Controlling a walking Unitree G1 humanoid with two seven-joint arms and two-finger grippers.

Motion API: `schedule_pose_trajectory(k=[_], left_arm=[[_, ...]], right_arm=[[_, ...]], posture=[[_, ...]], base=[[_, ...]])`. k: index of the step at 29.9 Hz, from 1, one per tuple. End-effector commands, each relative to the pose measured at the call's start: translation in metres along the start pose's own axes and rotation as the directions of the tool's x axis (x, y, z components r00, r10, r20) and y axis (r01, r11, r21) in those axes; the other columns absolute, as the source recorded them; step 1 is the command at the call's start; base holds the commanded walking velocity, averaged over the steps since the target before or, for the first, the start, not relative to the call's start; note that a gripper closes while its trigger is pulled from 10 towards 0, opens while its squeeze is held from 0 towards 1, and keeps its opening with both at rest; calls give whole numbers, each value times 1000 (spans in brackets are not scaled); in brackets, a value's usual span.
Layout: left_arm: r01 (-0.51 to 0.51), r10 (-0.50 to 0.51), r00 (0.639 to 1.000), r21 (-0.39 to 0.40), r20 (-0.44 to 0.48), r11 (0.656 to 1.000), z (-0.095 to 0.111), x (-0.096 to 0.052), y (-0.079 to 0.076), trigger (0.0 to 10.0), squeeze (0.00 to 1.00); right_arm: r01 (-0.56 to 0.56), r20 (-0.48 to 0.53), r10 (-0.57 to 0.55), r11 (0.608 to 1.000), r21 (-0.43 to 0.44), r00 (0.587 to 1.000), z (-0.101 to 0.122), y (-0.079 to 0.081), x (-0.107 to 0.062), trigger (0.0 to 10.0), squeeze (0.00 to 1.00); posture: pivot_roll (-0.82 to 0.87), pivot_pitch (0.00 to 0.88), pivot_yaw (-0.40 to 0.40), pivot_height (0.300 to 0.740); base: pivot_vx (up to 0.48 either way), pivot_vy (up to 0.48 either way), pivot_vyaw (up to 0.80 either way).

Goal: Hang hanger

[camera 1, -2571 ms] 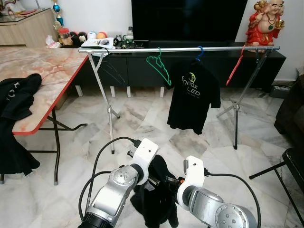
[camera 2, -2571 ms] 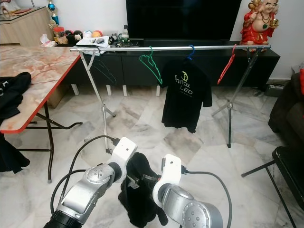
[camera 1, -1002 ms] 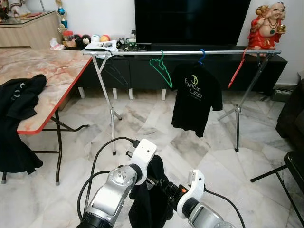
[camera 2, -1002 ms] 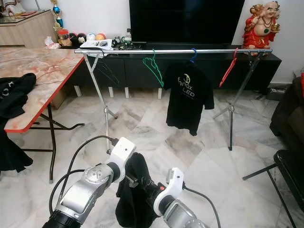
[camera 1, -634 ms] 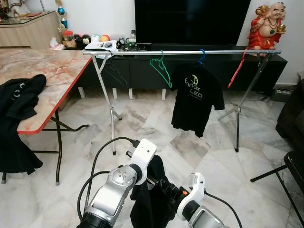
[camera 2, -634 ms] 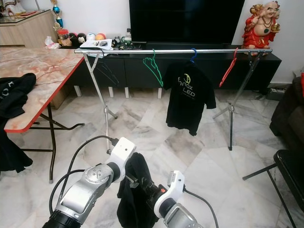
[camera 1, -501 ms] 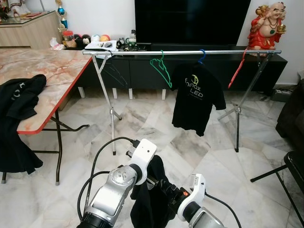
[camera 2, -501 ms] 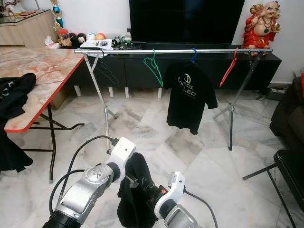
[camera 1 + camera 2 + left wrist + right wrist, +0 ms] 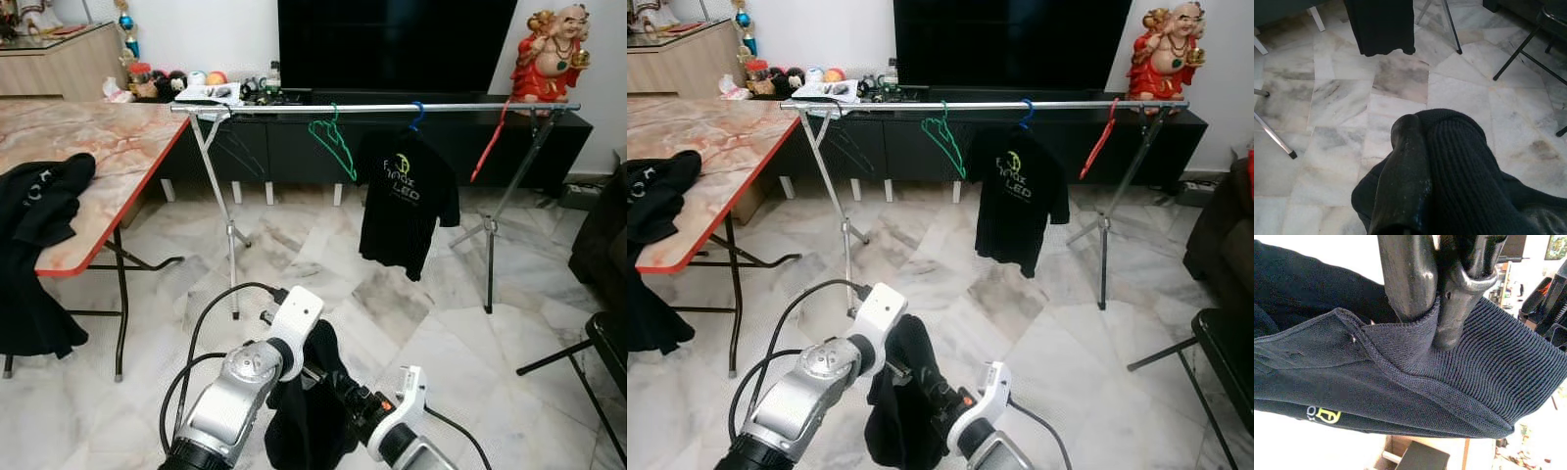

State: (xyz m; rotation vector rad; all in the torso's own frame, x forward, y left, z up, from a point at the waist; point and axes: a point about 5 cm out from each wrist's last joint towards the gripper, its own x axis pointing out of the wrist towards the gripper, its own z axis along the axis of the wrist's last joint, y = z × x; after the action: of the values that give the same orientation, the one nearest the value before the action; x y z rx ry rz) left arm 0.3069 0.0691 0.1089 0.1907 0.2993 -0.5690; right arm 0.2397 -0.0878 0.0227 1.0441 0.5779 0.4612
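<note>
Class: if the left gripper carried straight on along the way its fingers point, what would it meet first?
Probably the marble floor: the left gripper, shut on the dark shirt, points down and forward, short of the hanging black T-shirt. Depth is uncertain.

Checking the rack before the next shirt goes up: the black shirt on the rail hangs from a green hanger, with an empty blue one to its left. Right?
The colours are swapped. In the left eye view the black shirt hangs from a blue hanger on the rail, and the empty hanger to its left is green.
</note>
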Motion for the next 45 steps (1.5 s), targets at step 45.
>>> schedule_pose_trajectory(k=[45], left_arm=[[87,-91,993,66,69,994,7,-9,16,10000,0]], right_arm=[[206,209,-114,842,-500,971,68,145,37,10000,0]], posture=[[116,76,61,740]], base=[[0,0,0]])
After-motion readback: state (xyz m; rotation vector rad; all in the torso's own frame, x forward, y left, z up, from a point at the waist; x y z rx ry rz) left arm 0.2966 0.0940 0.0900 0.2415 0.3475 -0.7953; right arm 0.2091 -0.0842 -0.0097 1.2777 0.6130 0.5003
